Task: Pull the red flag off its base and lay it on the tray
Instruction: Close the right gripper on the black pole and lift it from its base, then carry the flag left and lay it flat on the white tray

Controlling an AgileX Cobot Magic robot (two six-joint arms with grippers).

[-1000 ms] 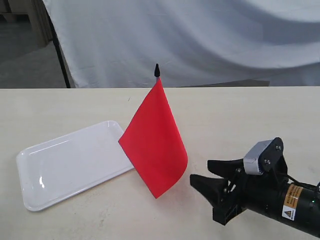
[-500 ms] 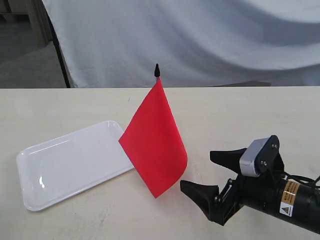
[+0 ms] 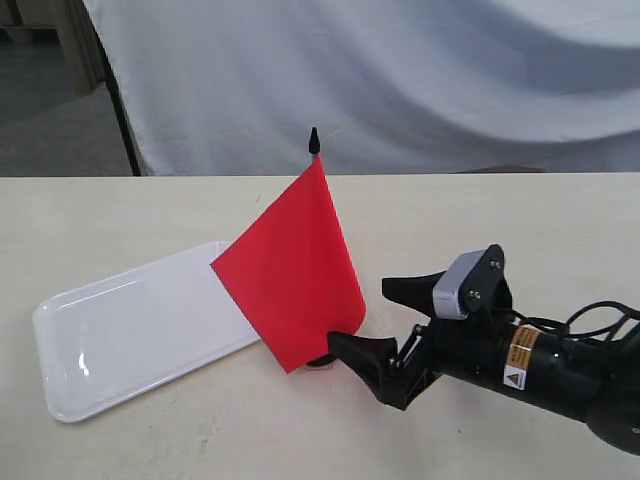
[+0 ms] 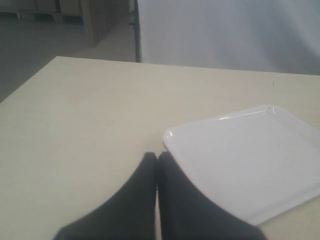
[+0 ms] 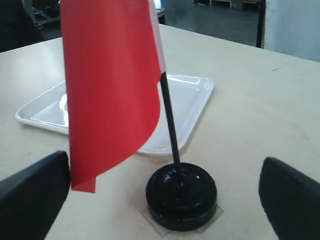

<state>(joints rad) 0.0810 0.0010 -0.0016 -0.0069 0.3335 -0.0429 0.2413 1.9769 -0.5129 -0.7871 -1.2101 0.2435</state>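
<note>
small bright-red cloth flag (image 3: 290,268) on a thin black stick stands upright in its round black disc base (image 5: 182,196), centre frame on a cream table (image 3: 520,215). glossy white rectangular plastic tray (image 3: 120,330) lies just left. right gripper (image 3: 358,315), lower right, fingers spread wide around the base, one finger pushing against the flag. left gripper (image 4: 157,160), fingers pressed together, sits near the tray's corner.

White cloth backdrop (image 3: 400,80) behind beige table (image 3: 120,205); grey floor (image 3: 50,125), wood furniture (image 3: 40,25) left bkgd.

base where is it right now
The base stands by the tray's right edge in the exterior view, under the flag, just ahead of the open right end effector.
</note>
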